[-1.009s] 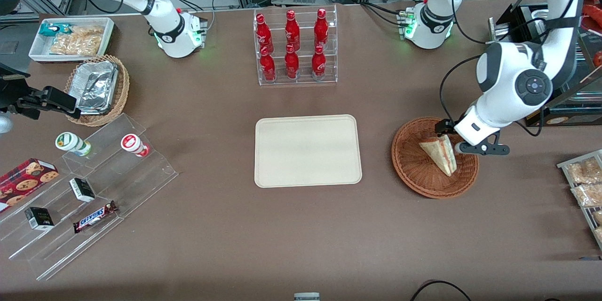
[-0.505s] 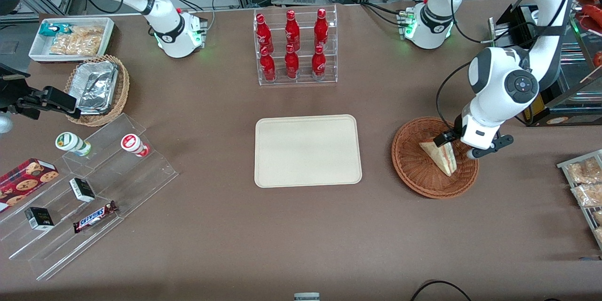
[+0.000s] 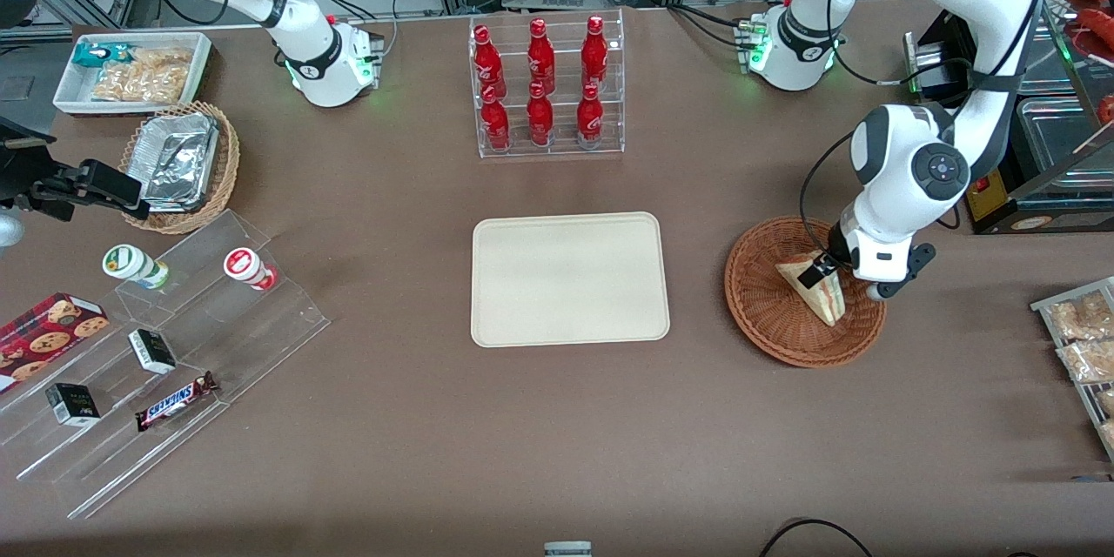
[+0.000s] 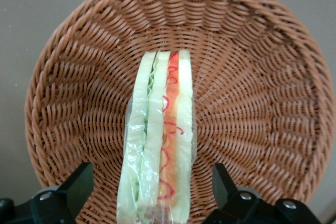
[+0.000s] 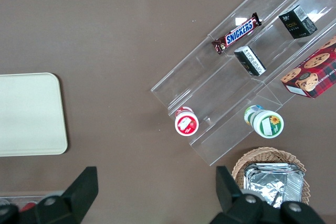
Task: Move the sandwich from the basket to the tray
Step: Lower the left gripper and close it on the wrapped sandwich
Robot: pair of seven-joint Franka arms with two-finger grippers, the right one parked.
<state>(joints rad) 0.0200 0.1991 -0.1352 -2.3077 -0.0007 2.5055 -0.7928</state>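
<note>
Left arm [image 3: 905, 170] is glossy white with dark grey joint bands and a round dark cap with buttons on it. Black cables loop along it, green light at the base. The gripper [image 4: 152, 203] has black fingers [image 4: 79, 184], over the basket.

We see the sandwich [image 4: 160, 140] on edge in the reddish wicker basket [image 3: 766, 313], our hand [image 3: 837, 276] open astride it; the cream tray [image 3: 570, 278] lies bare nearby.

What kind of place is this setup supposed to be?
Probably a lab mock-up of a snack shop: a clear rack of red bottles, tiered clear shelves with snacks, and the open claw astride a wrapped triangular sandwich in a reddish-brown wicker basket.
</note>
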